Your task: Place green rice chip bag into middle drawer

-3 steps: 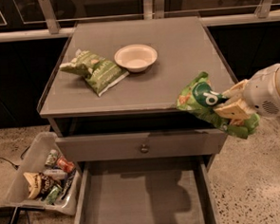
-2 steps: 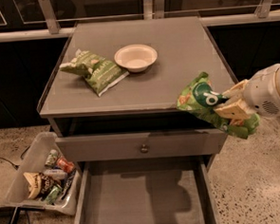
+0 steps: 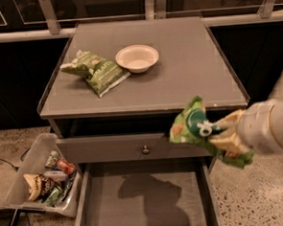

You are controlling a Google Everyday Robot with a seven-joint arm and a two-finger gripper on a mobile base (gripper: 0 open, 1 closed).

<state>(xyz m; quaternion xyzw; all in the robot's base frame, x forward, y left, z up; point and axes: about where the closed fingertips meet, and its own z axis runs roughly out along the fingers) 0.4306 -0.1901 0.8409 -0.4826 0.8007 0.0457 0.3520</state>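
Note:
The green rice chip bag (image 3: 194, 125), bright green with a dark round logo, hangs in the air at the right front corner of the cabinet. My gripper (image 3: 227, 134) comes in from the right and is shut on the green rice chip bag. The bag is above the right side of the middle drawer (image 3: 142, 201), which is pulled out, a wide grey tray with a bare floor carrying the bag's shadow. Part of the bag is hidden behind my fingers.
On the cabinet top (image 3: 187, 78) lie a paler olive-green bag (image 3: 96, 72) and a white bowl (image 3: 137, 58). A shut drawer front with a round knob (image 3: 145, 149) sits above the open drawer. A bin of snacks (image 3: 45, 177) stands on the floor at left.
The gripper with the bag has moved slightly left and down, toward the open drawer. Nothing else moved.

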